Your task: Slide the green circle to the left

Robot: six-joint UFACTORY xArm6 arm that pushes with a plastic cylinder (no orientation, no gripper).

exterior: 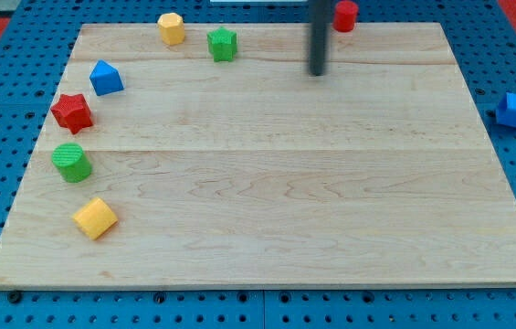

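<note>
Near the board's (267, 183) left edge sits the green circle (72, 163), between the red star (71, 111) and yellow cube (95, 218), well apart from my tip (317, 72), which touches nothing, up toward the view's top right.

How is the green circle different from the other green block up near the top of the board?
The green circle is a round cylinder, while the green star has points. The circle sits near the view's left edge, between the red star and a yellow block; the green star sits at the view's top, nearer my tip. Both are green and untouched by my tip.
</note>
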